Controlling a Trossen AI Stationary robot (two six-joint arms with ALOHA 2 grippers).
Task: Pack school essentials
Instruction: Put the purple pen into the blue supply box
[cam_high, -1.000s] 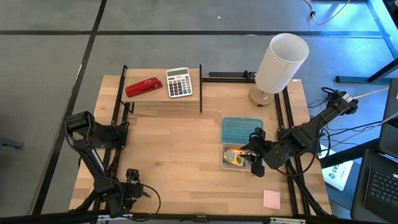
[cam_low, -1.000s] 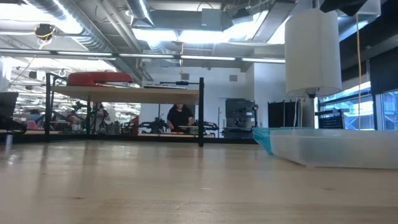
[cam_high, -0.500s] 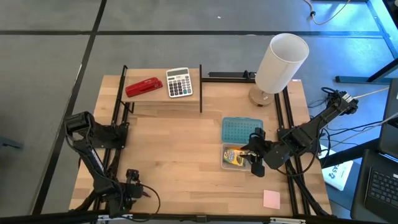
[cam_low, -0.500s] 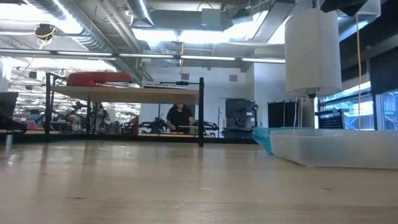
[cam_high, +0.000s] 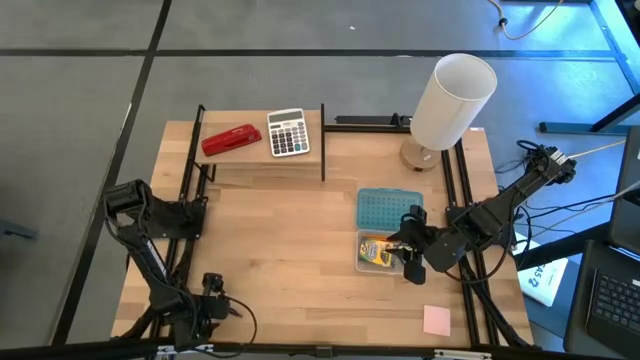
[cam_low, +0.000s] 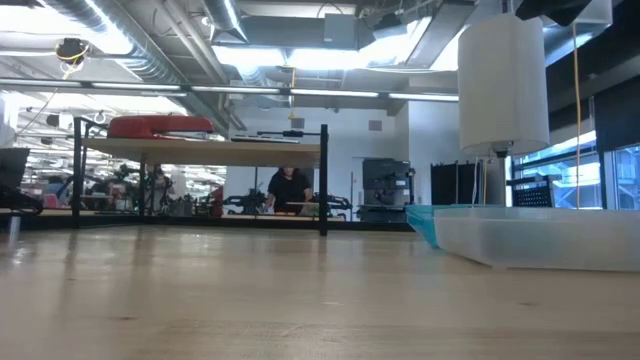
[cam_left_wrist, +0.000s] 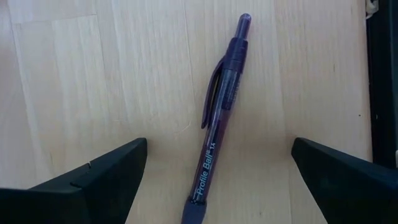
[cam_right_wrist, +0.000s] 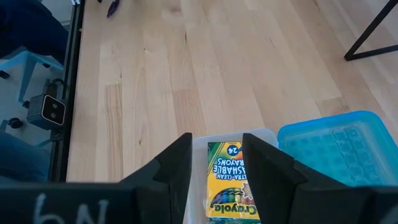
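The dark purple pen (cam_left_wrist: 217, 118) lies flat on the table between the wide-spread fingers of my open left gripper (cam_left_wrist: 219, 144), near the table's near left corner (cam_high: 212, 300). It touches neither finger. My right gripper (cam_right_wrist: 217, 138) is open and hovers over the yellow-green crayon box (cam_right_wrist: 231, 180), which lies in a clear plastic box (cam_high: 382, 252). Whether its fingers touch the crayon box I cannot tell. The pink note pad (cam_high: 436, 320) lies flat near the near right corner. Scissors and the yellow piece do not show.
A blue lid (cam_high: 390, 209) lies just beyond the clear box. A white lamp (cam_high: 452, 100) stands at the far right. A red stapler (cam_high: 231, 139) and a grey calculator (cam_high: 288, 132) sit on a raised shelf at the far left. Bare wood spans the table's middle.
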